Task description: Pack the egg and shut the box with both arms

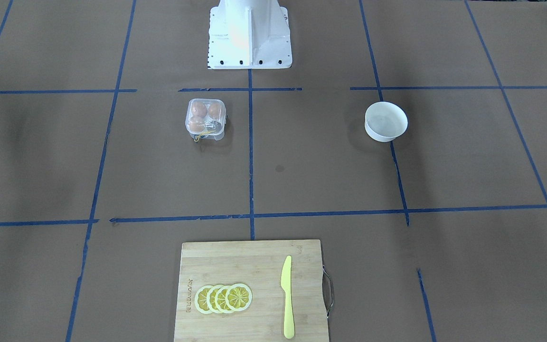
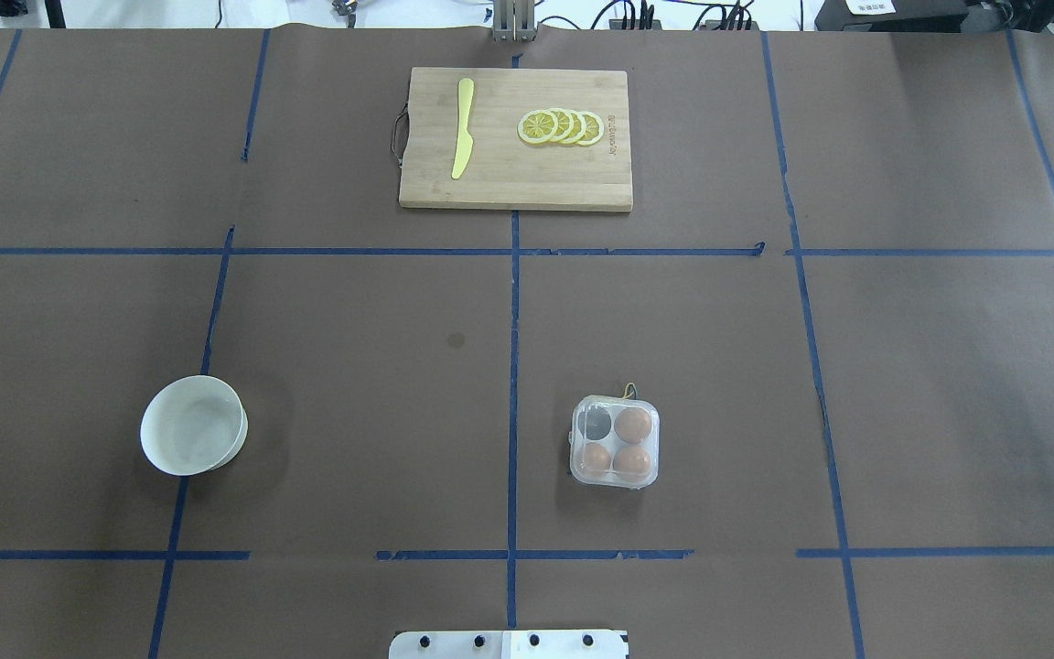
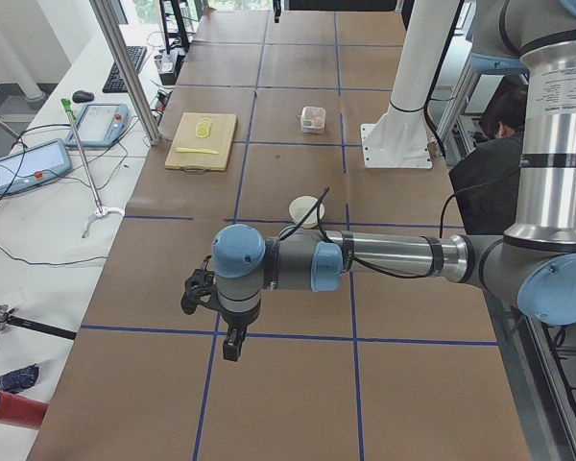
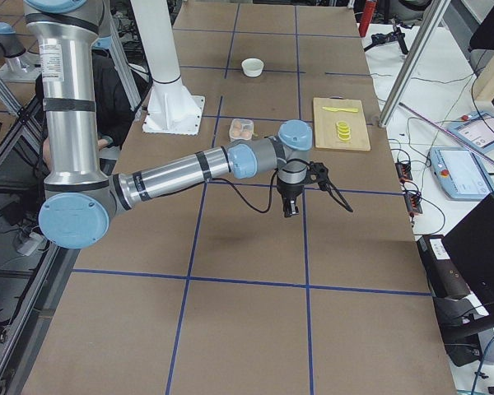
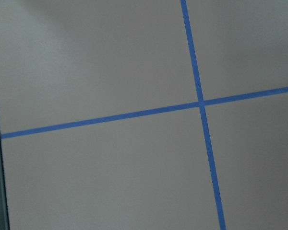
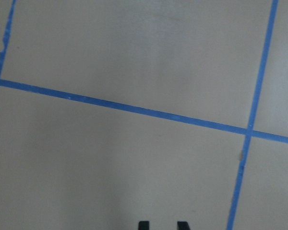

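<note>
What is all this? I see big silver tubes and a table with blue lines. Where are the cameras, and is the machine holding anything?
The silver tubes are the robot's left arm and right arm. Each ends in a pincer for grabbing. Two pictures look down on the table, two look along it from its ends, and two come from small wrist cameras that see only table and blue tape. On the table are a clear box with three brown eggs, a white bowl, and a wooden board with lemon slices and a yellow knife. The left pincer and right pincer seem to hold nothing.
</note>
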